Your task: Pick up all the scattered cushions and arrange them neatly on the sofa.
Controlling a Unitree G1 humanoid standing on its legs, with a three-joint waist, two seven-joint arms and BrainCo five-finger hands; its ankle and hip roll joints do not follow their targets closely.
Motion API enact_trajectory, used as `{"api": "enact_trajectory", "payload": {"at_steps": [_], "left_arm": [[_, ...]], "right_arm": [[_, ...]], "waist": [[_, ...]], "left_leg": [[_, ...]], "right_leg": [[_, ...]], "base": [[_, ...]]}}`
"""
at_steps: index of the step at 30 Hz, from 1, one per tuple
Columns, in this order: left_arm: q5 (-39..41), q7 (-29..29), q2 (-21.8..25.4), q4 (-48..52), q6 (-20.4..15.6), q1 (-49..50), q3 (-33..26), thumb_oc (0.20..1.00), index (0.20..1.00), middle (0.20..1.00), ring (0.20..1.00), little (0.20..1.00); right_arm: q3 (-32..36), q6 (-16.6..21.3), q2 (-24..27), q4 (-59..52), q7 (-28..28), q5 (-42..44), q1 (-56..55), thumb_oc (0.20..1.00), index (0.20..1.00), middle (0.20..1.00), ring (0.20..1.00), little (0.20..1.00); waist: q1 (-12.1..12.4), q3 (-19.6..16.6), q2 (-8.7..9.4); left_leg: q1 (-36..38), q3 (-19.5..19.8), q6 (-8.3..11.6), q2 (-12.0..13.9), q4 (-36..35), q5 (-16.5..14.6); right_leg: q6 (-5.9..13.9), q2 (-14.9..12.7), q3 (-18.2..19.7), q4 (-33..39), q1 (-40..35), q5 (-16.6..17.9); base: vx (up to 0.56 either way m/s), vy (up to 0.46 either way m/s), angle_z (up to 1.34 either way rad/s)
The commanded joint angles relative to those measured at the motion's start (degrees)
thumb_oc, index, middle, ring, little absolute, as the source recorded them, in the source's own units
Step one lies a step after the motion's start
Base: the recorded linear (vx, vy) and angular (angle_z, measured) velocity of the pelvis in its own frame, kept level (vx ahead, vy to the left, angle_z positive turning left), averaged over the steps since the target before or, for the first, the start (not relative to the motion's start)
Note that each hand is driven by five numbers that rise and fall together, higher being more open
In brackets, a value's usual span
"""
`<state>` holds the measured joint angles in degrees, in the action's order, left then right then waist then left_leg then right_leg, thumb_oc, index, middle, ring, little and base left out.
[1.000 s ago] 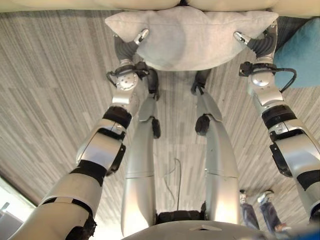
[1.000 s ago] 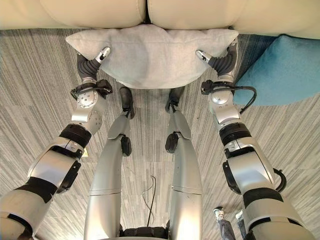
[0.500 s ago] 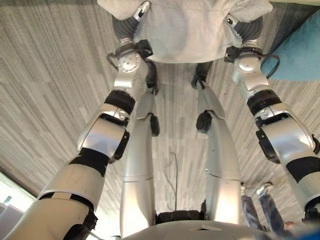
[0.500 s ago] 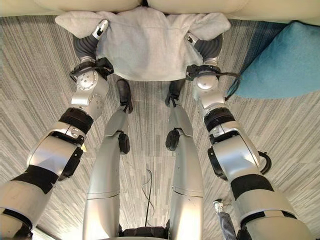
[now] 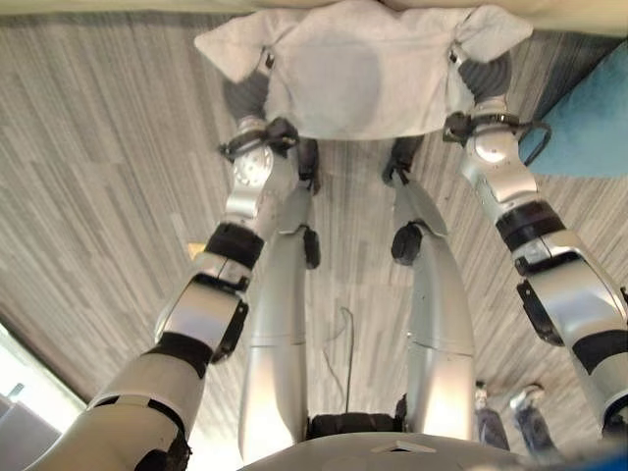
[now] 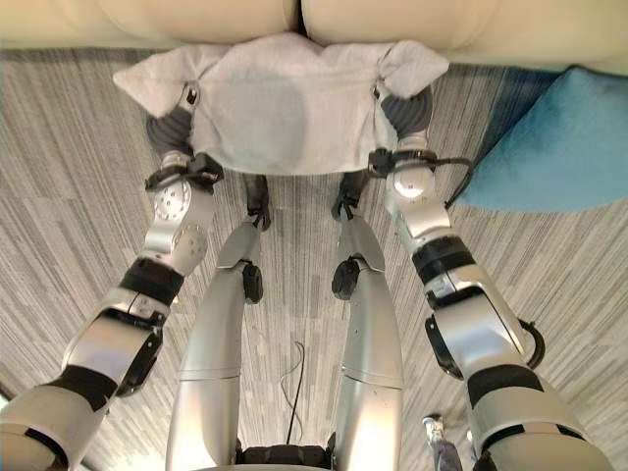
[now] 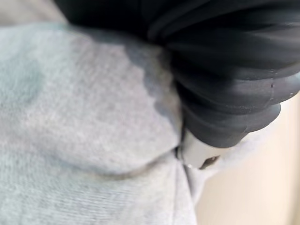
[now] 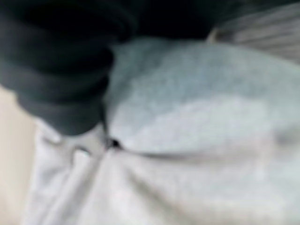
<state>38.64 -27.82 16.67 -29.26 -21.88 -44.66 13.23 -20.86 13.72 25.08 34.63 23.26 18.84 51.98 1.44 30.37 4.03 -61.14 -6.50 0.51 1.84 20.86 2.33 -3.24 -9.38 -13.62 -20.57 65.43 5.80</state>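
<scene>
Grey fabric spans the upper middle of the left eye view: a pale grey cushion [image 5: 358,74] held up off the floor between both arms, its far edge just below the cream sofa [image 5: 549,12] at the top of the picture. The left hand [image 5: 257,83] grips the cushion's left end, where the cloth bunches into a loose corner around it and a bit of a finger pokes through the fold. The right hand [image 5: 469,71] grips the right end in the same way, the corner puckered over it. A teal cushion [image 5: 597,123] lies on the grey striped carpet [image 5: 98,196] at the right edge, close to the grey one. A person's shoes [image 5: 510,397] stand at the lower right.

From the right eye, the grey cushion [image 6: 285,103] hangs in front of the seam between two cream sofa seat cushions [image 6: 196,18], with the teal cushion [image 6: 559,142] on the carpet beside the sofa's front.

Along the left wrist, the dark ribbed cover sits above the grey cloth [image 7: 79,140], and a silver finger [image 7: 197,154] of the left hand is pressed into a deep crease, the fabric pinched around it.

Along the right wrist, the dark cover lies against the cushion [image 8: 197,117], and the right hand's fingers [image 8: 79,152] are sunk into a gathered fold, so it has the cloth clamped.
</scene>
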Motion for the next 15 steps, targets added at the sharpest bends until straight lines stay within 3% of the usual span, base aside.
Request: {"api": "enact_trajectory", "payload": {"at_steps": [1,8,10,12,15], "left_arm": [[-5.8,3.5,-0.6,7.3,-5.6,-1.2,1.5,0.2,0.2,0.2,0.2,0.2],[-7.5,8.2,-1.5,17.2,-4.9,12.3,1.8,0.2,0.2,0.2,0.2,0.2],[-8.4,9.8,-1.6,19.7,-4.5,17.9,2.6,0.2,0.2,0.2,0.2,0.2],[-8.4,10.6,-1.6,21.2,-4.5,20.9,3.0,0.2,0.2,0.2,0.2,0.2],[-8.6,12.2,-2.0,23.3,-4.3,25.0,3.9,0.2,0.2,0.2,0.2,0.2]], "right_arm": [[0.3,8.0,-3.2,-7.9,-2.5,-3.9,0.2,0.2,0.2,0.2,0.2,0.2],[2.0,8.3,-4.3,-16.1,-6.7,-5.0,-17.2,0.2,0.2,0.2,0.2,0.2],[2.4,8.3,-5.3,-19.2,-7.9,-5.9,-24.5,0.2,0.2,0.2,0.2,0.2],[2.8,8.4,-5.8,-21.7,-8.3,-6.5,-27.7,0.2,0.2,0.2,0.2,0.2],[3.2,8.4,-5.8,-24.9,-9.1,-7.5,-32.3,0.2,0.2,0.2,0.2,0.2]], "waist": [[0.1,-5.6,-1.52],[1.5,-7.3,-2.21],[1.8,-8.6,-2.76],[2.0,-9.0,-3.22],[2.0,-10.6,-3.74]], "left_leg": [[2.6,6.0,2.25,-0.3,-3.8,0.3],[19.7,7.0,3.84,-0.7,-9.7,1.8],[27.3,7.6,4.65,-0.3,-11.7,2.3],[30.7,7.4,4.91,0.0,-12.8,4.1],[36.5,7.8,6.27,0.7,-14.2,4.8]], "right_leg": [[10.83,-3.6,-1.0,-3.5,-4.2,-4.6],[10.2,-3.1,-4.1,0.7,-21.3,-6.5],[9.83,-2.4,-6.0,3.0,-30.0,-7.6],[9.07,-2.3,-7.7,4.4,-34.4,-6.5],[8.76,-1.1,-9.5,6.6,-41.9,-7.6]], "base": [[0.0,-0.061,0.05],[0.04,-0.062,0.07],[0.12,-0.09,0.15],[0.03,-0.066,0.24],[0.09,-0.094,0.24]]}}
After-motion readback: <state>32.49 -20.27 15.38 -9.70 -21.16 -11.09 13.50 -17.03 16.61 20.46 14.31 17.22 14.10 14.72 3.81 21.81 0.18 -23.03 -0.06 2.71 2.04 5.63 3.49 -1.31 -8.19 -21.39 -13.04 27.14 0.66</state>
